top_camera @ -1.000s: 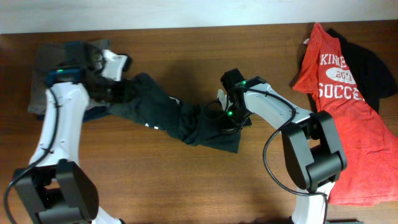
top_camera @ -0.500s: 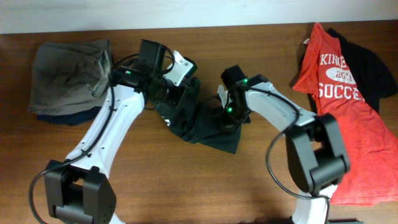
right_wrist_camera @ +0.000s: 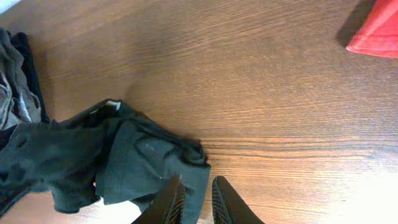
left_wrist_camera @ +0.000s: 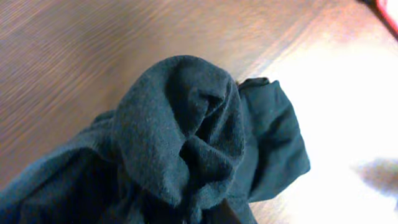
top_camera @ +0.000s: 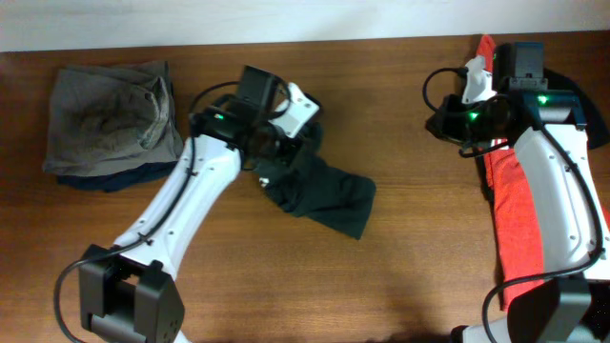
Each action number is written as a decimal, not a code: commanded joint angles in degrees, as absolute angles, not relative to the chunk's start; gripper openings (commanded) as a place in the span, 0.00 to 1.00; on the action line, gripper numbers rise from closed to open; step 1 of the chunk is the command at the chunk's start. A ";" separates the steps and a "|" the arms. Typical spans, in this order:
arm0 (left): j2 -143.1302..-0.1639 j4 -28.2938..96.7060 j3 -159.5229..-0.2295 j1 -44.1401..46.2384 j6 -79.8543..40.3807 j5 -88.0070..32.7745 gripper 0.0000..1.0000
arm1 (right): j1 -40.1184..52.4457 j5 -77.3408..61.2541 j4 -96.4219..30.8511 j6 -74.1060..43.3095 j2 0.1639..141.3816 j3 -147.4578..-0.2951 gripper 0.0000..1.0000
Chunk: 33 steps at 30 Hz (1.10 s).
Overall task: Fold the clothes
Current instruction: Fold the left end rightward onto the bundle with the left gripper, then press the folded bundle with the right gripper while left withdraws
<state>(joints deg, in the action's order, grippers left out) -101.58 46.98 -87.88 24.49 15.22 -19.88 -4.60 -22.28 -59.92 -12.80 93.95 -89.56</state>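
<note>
Overhead, the black T-shirt (top_camera: 319, 195) lies in a crumpled heap just left of the middle of the worktop (top_camera: 410, 276). It is no longer stretched between the two arms as it was a second ago. The left fingers (top_camera: 265, 143) have swung in from the grey folded pile (top_camera: 110, 110) at the far left corner. They are pressed together on the bunched far end of the shirt, and the left wrist view is filled by that knot of dark cloth. The right fingers (right_wrist_camera: 173, 199) have let go of the shirt's other end. They stand slightly spread with nothing between them, and that arm has pulled away toward the right edge, above the red T-shirt (top_camera: 519, 219). My reading is that the shirt has been dragged to the centre but is neither spread flat nor folded, and with only one end held it will need opening out again. A navy piece (top_camera: 91, 179) shows under the grey pile. The red shirt runs along the right edge from far side to near side, with another black garment (top_camera: 583, 114) beneath it at the far right corner. Bare wood lies between the heap and the red shirt and along the near edge between the arm bases. That looks like ample room to lay the shirt out, while the far edge sits close behind the left wrist.
</note>
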 commanded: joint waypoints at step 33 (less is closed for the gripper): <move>-100.97 53.21 -111.53 5.78 6.72 -19.66 0.99 | 15.44 -27.07 -56.66 12.05 102.37 -88.66 0.57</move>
